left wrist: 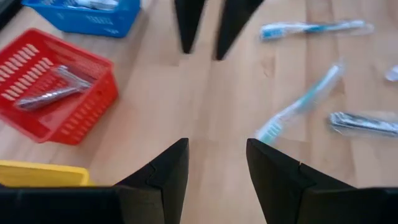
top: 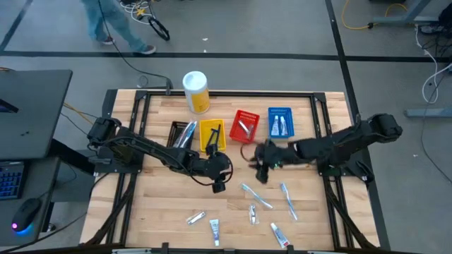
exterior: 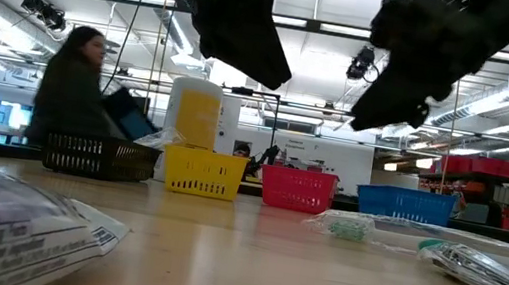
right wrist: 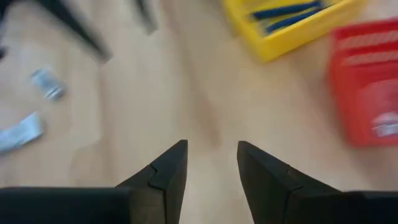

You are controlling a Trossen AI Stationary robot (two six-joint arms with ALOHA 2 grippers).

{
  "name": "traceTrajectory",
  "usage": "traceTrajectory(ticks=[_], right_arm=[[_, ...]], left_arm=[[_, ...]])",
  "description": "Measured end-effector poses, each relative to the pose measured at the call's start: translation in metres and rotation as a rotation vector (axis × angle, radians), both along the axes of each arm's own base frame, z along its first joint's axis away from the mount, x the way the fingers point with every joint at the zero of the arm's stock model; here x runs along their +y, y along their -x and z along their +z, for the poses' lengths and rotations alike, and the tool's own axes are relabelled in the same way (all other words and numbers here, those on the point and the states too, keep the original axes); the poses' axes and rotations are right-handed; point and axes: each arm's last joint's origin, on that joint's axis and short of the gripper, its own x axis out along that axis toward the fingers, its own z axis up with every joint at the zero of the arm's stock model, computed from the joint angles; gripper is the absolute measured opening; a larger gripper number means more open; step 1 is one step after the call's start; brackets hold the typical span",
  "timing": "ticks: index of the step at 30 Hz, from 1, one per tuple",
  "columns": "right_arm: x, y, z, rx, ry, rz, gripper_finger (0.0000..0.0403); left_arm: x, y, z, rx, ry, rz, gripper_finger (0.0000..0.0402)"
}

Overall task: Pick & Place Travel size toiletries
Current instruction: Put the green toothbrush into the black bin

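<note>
Nearest the front edge of the table (top: 155,204), the loose travel size toiletries lie scattered: small tubes (top: 214,231) and wrapped nail clippers at the front, wrapped toothbrushes (top: 257,197) just behind them. Above mid-table, the left gripper (top: 220,185) and the right gripper (top: 261,171) hover close to each other, each with fingers spread and nothing between them. Farthest back, a row of baskets stands: black basket (top: 181,133), yellow basket (top: 212,134), red basket (top: 244,125) holding nail clippers, blue basket (top: 280,123) holding tubes, with a yellow canister (top: 196,92) behind them.
</note>
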Motion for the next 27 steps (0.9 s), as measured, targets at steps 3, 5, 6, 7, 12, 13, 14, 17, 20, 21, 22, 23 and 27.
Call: traceTrajectory(ticks=[3,5,6,7,12,13,14,17,20,21,22,23,27], right_arm=[[0.024,0.005,0.0,-0.001,-0.028,0.064,0.0149],[0.038,0.01,-0.001,0.002,-0.05,0.097,0.0149],[0.044,0.012,-0.001,0.003,-0.062,0.11,0.0149],[0.05,0.014,-0.001,0.008,-0.075,0.121,0.0149],[0.076,0.029,-0.004,0.054,-0.116,0.164,0.0149],[0.08,0.031,-0.006,0.059,-0.12,0.165,0.0149],[0.085,0.033,-0.008,0.063,-0.119,0.162,0.0149],[0.096,0.035,-0.016,0.053,-0.053,0.139,0.0149],[0.105,0.034,-0.03,0.073,-0.009,0.142,0.0149],[0.108,0.034,-0.035,0.085,-0.002,0.15,0.0149],[0.111,0.034,-0.041,0.098,0.005,0.157,0.0149],[0.114,0.032,-0.047,0.101,0.005,0.159,0.0149],[0.12,0.025,-0.073,0.13,0.031,0.13,0.0149]], left_arm=[[-0.008,-0.001,-0.002,-0.008,0.015,-0.032,0.0169],[-0.014,-0.001,-0.005,-0.003,0.009,-0.068,0.0169],[-0.017,-0.004,-0.007,-0.023,0.01,-0.086,0.0169],[-0.021,-0.009,-0.007,-0.064,0.016,-0.113,0.0169],[-0.035,-0.022,-0.02,-0.144,0.021,-0.219,0.0169],[-0.036,-0.025,-0.022,-0.167,0.026,-0.221,0.0169],[-0.038,-0.029,-0.025,-0.186,0.03,-0.221,0.0169],[-0.038,-0.033,-0.036,-0.172,0.017,-0.219,0.0169],[-0.035,-0.036,-0.045,-0.149,0.005,-0.218,0.0169],[-0.033,-0.035,-0.047,-0.137,0.003,-0.217,0.0169],[-0.033,-0.036,-0.048,-0.137,0.008,-0.225,0.0169],[-0.033,-0.038,-0.049,-0.14,0.016,-0.235,0.0169],[-0.032,-0.037,-0.053,-0.125,0.02,-0.242,0.0169]])
